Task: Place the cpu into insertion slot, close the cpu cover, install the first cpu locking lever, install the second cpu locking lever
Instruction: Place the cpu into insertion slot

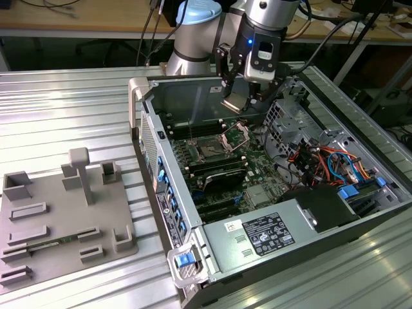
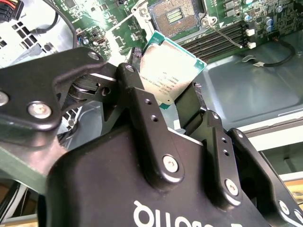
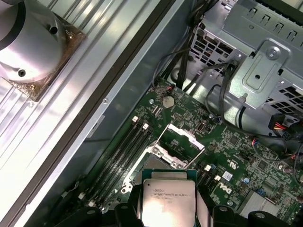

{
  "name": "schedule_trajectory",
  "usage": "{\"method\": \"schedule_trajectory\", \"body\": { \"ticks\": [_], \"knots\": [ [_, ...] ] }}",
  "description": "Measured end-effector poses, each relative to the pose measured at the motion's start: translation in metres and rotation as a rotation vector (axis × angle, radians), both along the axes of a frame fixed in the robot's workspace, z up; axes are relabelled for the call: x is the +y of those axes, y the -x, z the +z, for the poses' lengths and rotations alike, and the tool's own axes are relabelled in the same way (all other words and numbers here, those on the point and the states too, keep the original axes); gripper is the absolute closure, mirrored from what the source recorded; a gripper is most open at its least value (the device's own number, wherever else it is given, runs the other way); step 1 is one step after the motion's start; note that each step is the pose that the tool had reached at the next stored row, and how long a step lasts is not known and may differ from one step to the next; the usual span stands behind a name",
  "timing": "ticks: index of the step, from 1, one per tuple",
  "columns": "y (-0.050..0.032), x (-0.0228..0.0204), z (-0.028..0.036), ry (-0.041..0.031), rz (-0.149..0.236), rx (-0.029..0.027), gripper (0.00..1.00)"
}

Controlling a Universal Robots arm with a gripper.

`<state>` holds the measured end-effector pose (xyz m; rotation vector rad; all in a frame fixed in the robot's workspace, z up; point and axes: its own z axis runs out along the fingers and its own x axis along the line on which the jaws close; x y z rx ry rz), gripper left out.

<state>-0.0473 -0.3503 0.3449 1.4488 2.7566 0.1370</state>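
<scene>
You're on the first step: your gripper [image 1: 239,95] is clamped on the cpu [image 2: 168,78], held in the air just on the far side of the insertion slot [image 1: 211,152]. That slot lies bare, its cpu cover [image 1: 236,134] raised. Seating, I judge, calls for squaring the chip over it.

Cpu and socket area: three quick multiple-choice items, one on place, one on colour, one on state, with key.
1. Where is the cpu? A) gripped in the claw, above the board B) lying flat on the board C) resting on top of the claw
2. Board colour around the insertion slot? A) red B) green C) blue
3. The cpu cover is: A) shut flat B) missing C) raised open
Key: 1A, the claw grips it clear of the board; 2B, green in both wrist views; 3C, its frame stands up beside the exposed slot.
</scene>
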Motion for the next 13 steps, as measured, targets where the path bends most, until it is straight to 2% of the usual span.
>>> {"method": "schedule_trajectory", "body": {
  "ticks": [9,13],
  "knots": [
    [0.0000,0.0000,-0.0004,-0.0002,-0.004,-0.0002,0.45],
    [0.0000,0.0000,-0.0013,-0.0001,-0.043,-0.0001,0.45]
  ]
}}
